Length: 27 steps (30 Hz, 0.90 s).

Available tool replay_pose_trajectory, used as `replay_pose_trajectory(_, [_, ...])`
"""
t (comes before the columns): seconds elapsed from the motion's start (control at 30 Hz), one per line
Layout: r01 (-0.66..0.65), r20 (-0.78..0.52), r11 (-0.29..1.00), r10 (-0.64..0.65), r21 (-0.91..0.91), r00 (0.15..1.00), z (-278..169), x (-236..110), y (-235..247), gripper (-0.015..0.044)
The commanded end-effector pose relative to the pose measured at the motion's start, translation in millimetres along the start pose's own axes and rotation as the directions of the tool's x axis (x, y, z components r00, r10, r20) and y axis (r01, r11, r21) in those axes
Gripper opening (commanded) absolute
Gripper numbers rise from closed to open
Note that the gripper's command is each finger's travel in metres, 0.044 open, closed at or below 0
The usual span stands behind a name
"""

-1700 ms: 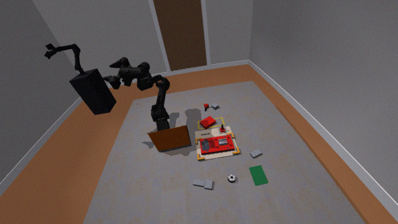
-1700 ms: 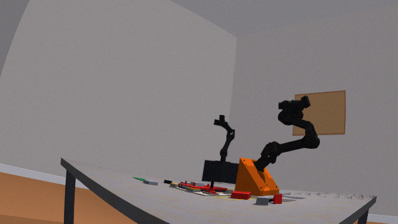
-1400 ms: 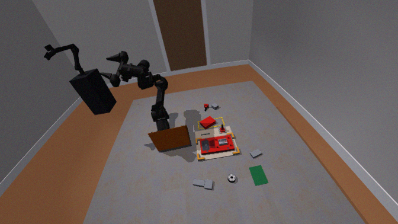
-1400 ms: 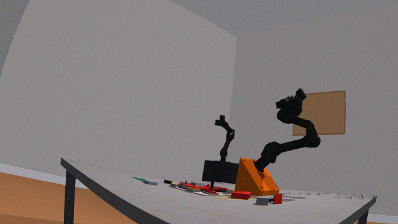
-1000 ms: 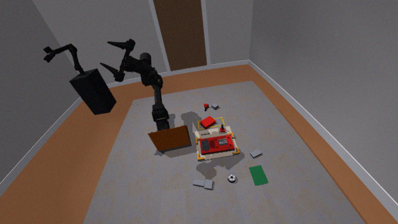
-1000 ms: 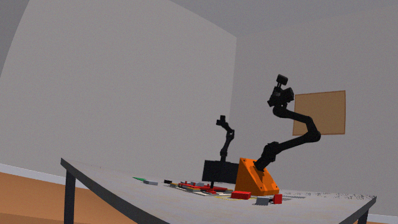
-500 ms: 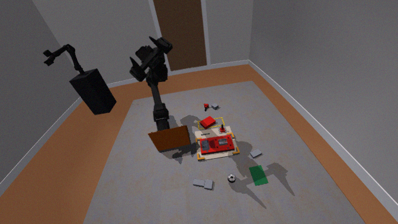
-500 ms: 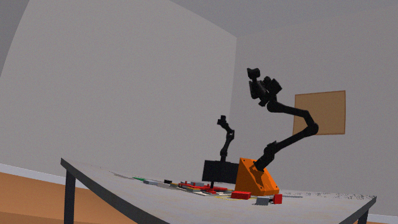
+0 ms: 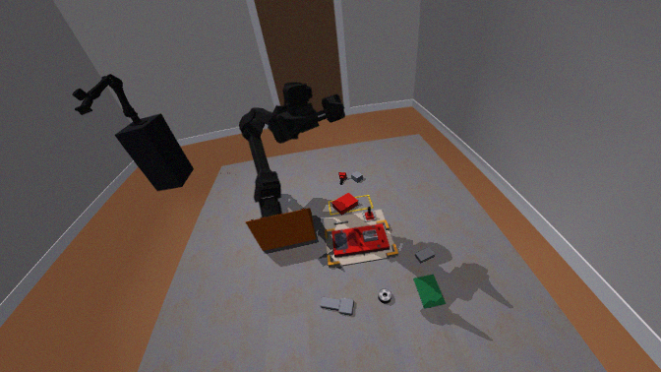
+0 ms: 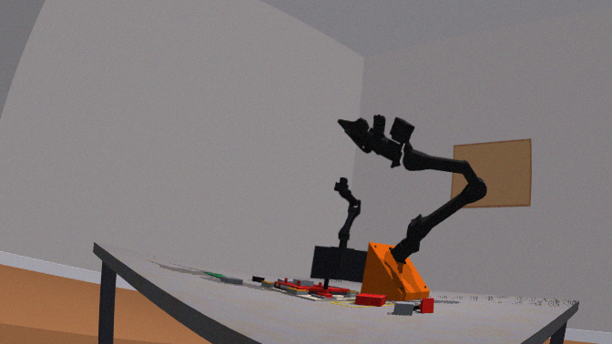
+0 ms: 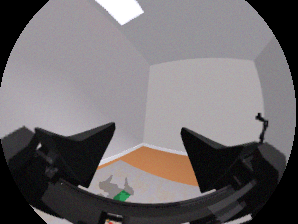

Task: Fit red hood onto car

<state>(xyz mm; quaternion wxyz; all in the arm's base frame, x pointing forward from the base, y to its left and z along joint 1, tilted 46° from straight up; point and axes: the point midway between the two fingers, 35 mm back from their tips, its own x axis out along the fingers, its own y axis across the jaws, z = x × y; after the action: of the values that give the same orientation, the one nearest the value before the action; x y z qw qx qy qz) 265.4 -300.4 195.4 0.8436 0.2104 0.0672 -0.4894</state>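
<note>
The red hood (image 9: 344,203) lies flat on the table inside a yellow outline, just behind the jig; it also shows in the exterior view (image 10: 370,298). The red chassis (image 9: 358,240) sits in its jig with orange corner brackets, the grey engine block on its deck. My gripper (image 10: 350,126) is raised high above the table on the folded arm, far from the hood, and points outward over the table. In the wrist view its fingers stand wide apart with nothing between them. In the top view the gripper (image 9: 290,128) faces the camera and its fingers are hard to make out.
The arm stands on an orange-brown wedge base (image 9: 282,229) left of the jig. A green plate (image 9: 429,290), a small wheel (image 9: 385,293), grey blocks (image 9: 337,304) (image 9: 425,254), a small red part (image 9: 342,176) and a grey cube (image 9: 357,175) lie around. A black box (image 9: 153,150) stands left.
</note>
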Motion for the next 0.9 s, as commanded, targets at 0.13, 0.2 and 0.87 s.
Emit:
replay_pose_trajectory(0.13, [-0.262, -0.311, 0.944, 0.192, -0.201, 0.931, -74.6, -8.6, 63.0, 0.0440])
replay_pose_trajectory(0.2, [-0.341, -0.393, 0.910, 0.232, -0.235, 0.890, -94.9, -15.8, 77.9, 0.0440])
replay_pose_trajectory(0.87, [-0.956, -0.959, 0.292, 0.264, -0.023, 0.104, -262.9, -180.4, 171.8, 0.0440])
